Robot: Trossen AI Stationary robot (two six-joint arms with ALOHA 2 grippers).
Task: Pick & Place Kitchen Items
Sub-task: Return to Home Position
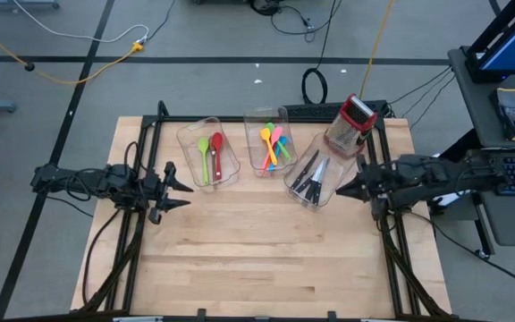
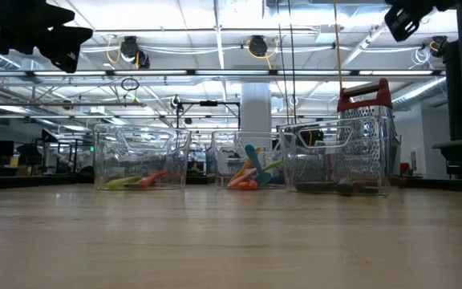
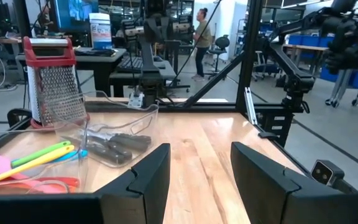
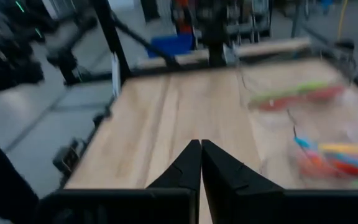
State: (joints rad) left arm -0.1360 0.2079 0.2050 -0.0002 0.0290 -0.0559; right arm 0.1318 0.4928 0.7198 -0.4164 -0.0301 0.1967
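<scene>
Three clear bins stand at the table's far side. The left bin [image 1: 208, 152] holds a green and a red spoon [image 1: 215, 156]. The middle bin [image 1: 268, 140] holds several pink, orange, yellow and green utensils [image 1: 274, 146]. The right bin [image 1: 316, 172] holds black-handled knives [image 1: 312, 174], which also show in the left wrist view [image 3: 114, 148]. My left gripper [image 1: 182, 189] hovers open above the table's left side, holding nothing. My right gripper [image 1: 340, 190] hovers shut at the table's right side, beside the knife bin, its fingers together [image 4: 201, 163].
A red-topped metal box grater [image 1: 351, 125] stands at the table's far right, behind the knife bin. Black frame posts [image 1: 159, 116] rise at the table's corners. The near half of the wooden tabletop [image 1: 257, 259] is bare. A person [image 3: 201, 37] stands far off in the room.
</scene>
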